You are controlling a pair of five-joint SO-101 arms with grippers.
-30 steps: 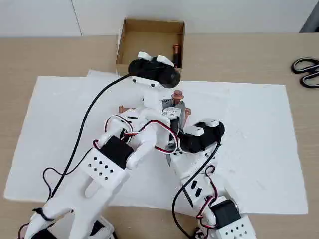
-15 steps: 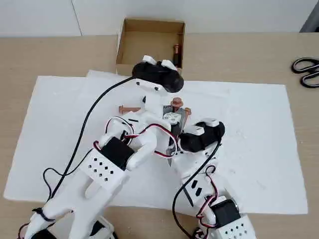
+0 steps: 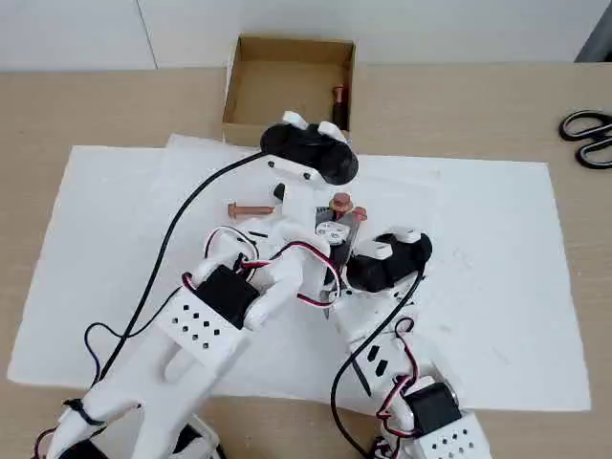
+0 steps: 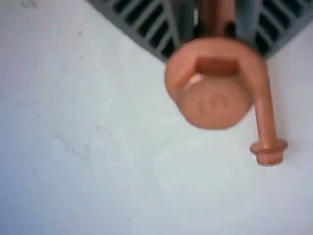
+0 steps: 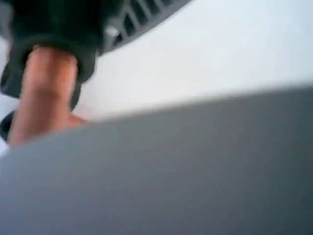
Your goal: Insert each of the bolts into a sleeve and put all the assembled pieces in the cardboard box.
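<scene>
Pulled back from the box (image 3: 232,91) toward the near side over the last second, baring a loose bolt (image 3: 251,208) that lies flat on the sheet (image 3: 497,249). Closed narrow with the left gripper (image 4: 213,17) on the shank of a bolt (image 4: 212,95), head toward the wrist camera, by the look of things. Just beside it, a second bolt (image 4: 266,129), its shank close against the first head. Met from the near side by the right gripper (image 3: 344,237); cannot tell its grip. Close to that gripper, a copper shank seated in a dark sleeve (image 5: 17,73), so probably mid-insertion. To finish well: keep shank and bore on one line, push straight and slowly, stop at the flange, and avoid twisting or nudging the second bolt. Then lift clear before carrying over the box wall. Already in the box, against one side wall, one assembled piece (image 3: 338,99).
</scene>
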